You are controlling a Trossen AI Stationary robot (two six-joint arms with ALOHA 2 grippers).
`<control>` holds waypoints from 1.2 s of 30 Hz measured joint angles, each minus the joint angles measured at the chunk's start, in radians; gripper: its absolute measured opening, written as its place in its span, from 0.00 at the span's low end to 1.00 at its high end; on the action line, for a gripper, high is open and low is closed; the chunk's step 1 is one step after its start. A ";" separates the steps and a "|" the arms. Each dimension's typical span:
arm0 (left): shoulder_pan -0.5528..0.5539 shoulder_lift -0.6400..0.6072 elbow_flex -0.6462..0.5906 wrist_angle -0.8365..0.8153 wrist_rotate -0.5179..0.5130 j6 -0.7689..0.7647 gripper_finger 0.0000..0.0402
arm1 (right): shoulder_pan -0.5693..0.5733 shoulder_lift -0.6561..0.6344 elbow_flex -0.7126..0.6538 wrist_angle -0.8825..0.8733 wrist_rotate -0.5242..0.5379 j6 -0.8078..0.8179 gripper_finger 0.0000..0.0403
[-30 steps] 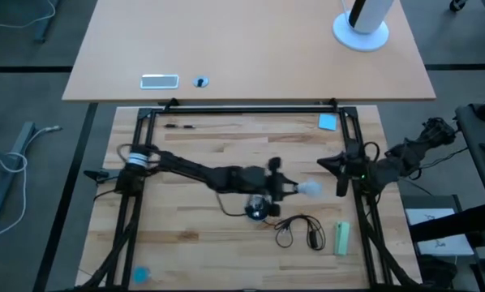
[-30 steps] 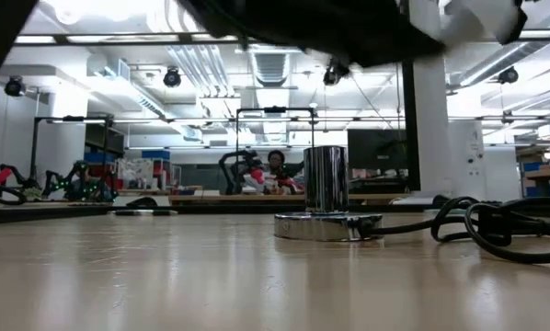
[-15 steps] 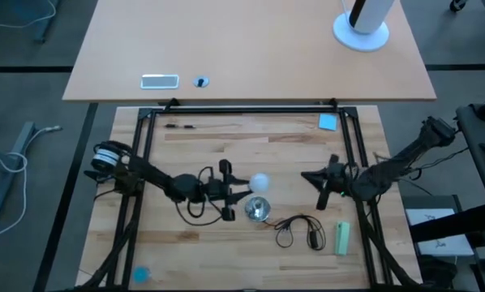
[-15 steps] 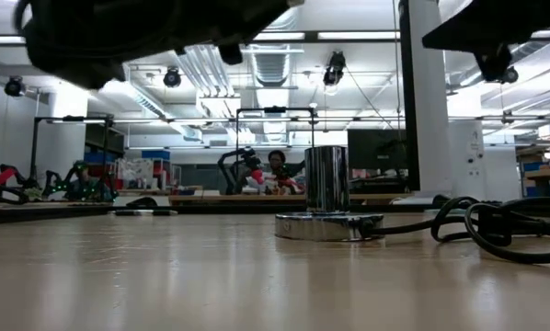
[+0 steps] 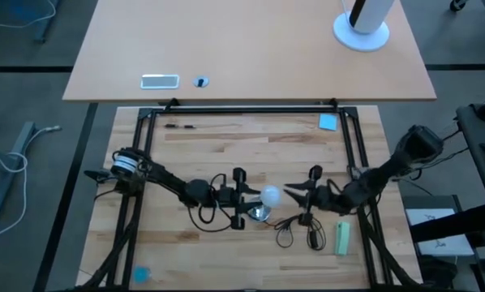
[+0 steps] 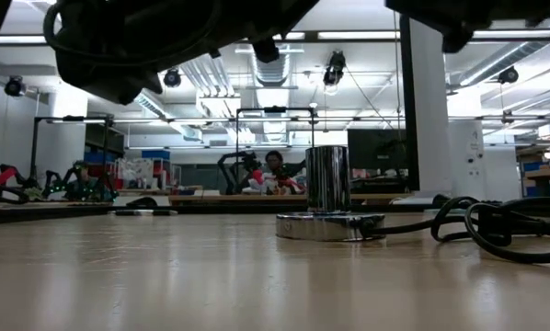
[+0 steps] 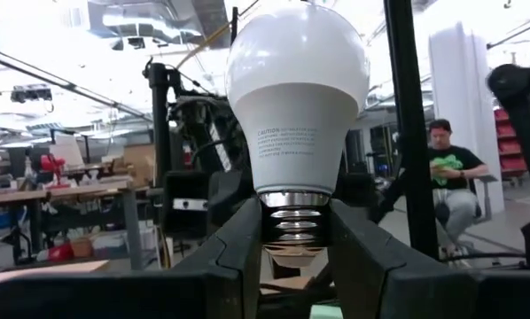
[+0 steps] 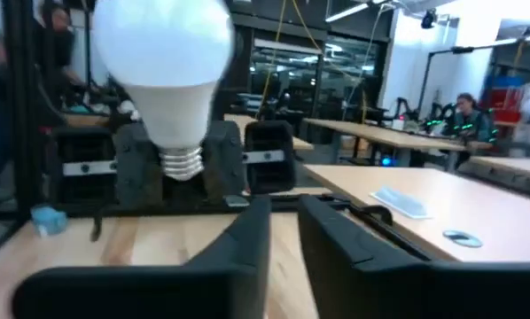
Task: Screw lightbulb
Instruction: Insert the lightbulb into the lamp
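Observation:
The white lightbulb (image 5: pixel 269 195) is off the table, with my left gripper (image 5: pixel 255 196) shut on its silvery screw base. It hangs just beyond the round silver socket (image 5: pixel 259 213), whose chrome cylinder (image 6: pixel 328 191) stands upright on its disc base on the table. My right gripper (image 5: pixel 289 191) points at the bulb's glass end from the table's right. Its fingers (image 8: pixel 247 239) stand slightly apart with nothing between them. In the right wrist view the bulb (image 8: pixel 163 62) shows a little way ahead of that gripper. My left gripper pinches the bulb's screw base (image 7: pixel 293 223) between its two fingers (image 7: pixel 238 244), one on either side. The fingers come from the table's left, about level. The glass end (image 7: pixel 296 80) sticks out past the fingertips toward the table's right, and the bulb is lifted clear.
The socket's black cord (image 5: pixel 299 229) lies coiled near the front of the table, with a pale green block (image 5: pixel 342 238) to its right. A blue piece (image 5: pixel 328 122) lies at the far right corner. Black frame rails (image 5: pixel 242 110) border the wooden top.
My left gripper has carried the bulb toward the table's left, then a little back toward the right and the near edge, ending beside the socket. My right gripper has followed toward the left and the near edge, staying close to the bulb's glass end.

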 joint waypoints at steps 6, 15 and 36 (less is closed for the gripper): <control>0.000 0.012 0.005 -0.001 -0.011 0.001 0.23 | 0.000 0.095 0.111 -0.004 -0.011 -0.048 0.39; 0.002 0.011 0.003 -0.018 -0.036 -0.001 0.23 | -0.034 0.155 0.200 -0.043 -0.065 -0.053 0.54; 0.002 0.006 -0.006 -0.193 -0.036 -0.077 0.42 | -0.088 0.166 0.243 -0.073 -0.086 -0.032 0.32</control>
